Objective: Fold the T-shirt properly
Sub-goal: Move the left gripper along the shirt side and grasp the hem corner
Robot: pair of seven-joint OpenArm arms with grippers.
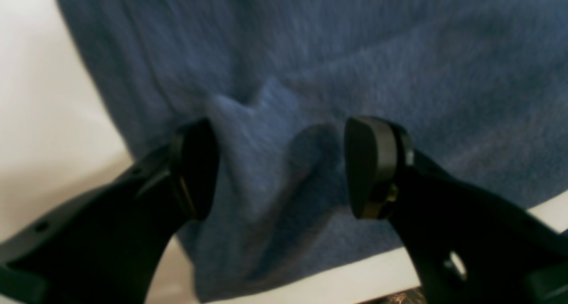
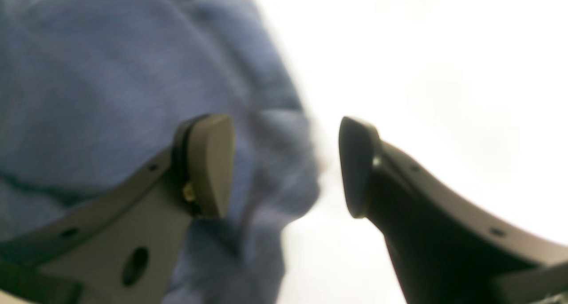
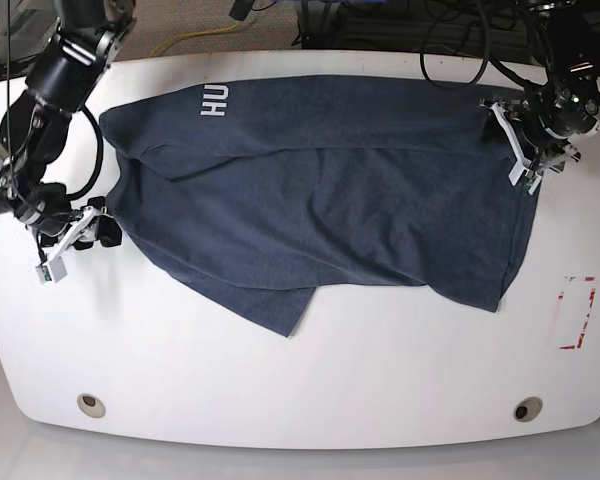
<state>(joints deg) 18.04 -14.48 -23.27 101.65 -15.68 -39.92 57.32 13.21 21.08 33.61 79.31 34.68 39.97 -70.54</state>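
Cloth like this dark navy heathered cotton T-shirt (image 3: 320, 210), sprawled across my white counter (image 3: 300, 380), handles limp and light, so with left claw (image 1: 282, 166) and right claw (image 2: 286, 166) both gaping empty, I'd pinch hem edges.

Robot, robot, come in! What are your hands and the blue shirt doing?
Left gripper open over T-shirt edge. Right gripper open beside its other edge. Shirt spread, half folded. Nothing blocking.

Two black arms with jointed segments and looped black cables. The left gripper (image 1: 282, 166) and right gripper (image 2: 286, 166) have curved black fingers with rounded pads, small screw holes, and white brackets.
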